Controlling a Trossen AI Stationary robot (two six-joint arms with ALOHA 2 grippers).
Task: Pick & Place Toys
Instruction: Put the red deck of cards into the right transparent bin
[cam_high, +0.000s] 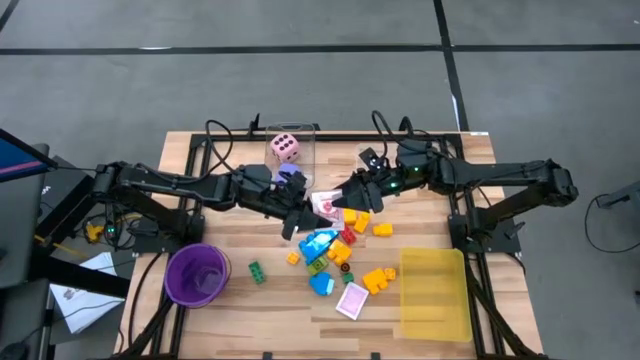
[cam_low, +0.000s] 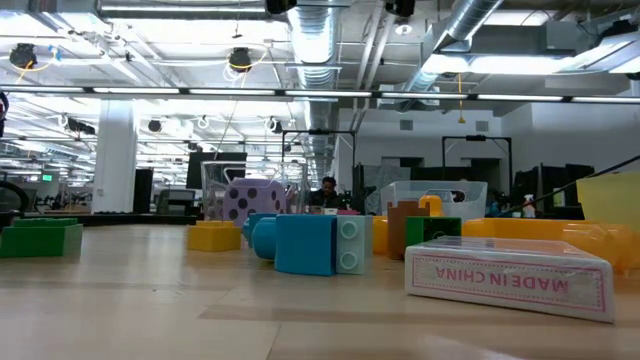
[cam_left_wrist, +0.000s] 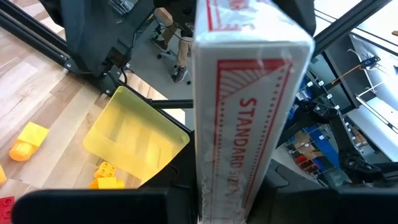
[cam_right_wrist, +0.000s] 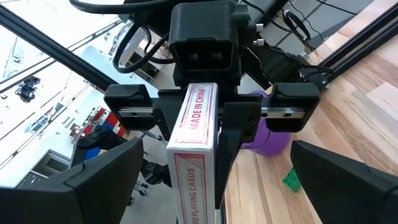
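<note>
A pink-white card box (cam_high: 325, 204) hangs above the pile of toys, with my left gripper (cam_high: 304, 212) shut on it. The box (cam_right_wrist: 194, 137) sticks out level toward my right gripper (cam_high: 346, 196). That gripper is open, and its two fingers (cam_right_wrist: 102, 180) stand wide on either side of the box's free end without touching it. Below lie loose blocks: blue (cam_high: 320, 243), yellow (cam_high: 379, 278) and green (cam_high: 257, 270). A second card box (cam_low: 510, 280) lies flat on the table. My left gripper pinches the card box by its two broad faces (cam_right_wrist: 180, 118) between its two fingers, at the end nearest that arm. The fingers come level from the table's left and lie along the box. The box (cam_left_wrist: 249, 99) is held with its broad faces up and down, level, lifted clear of the table.
A purple cup (cam_high: 197, 273) stands at the near left and a yellow tray (cam_high: 435, 292) at the near right. A clear box holding a pink dotted die (cam_high: 285, 148) stands at the far edge. Bare wood lies near the front edge.
</note>
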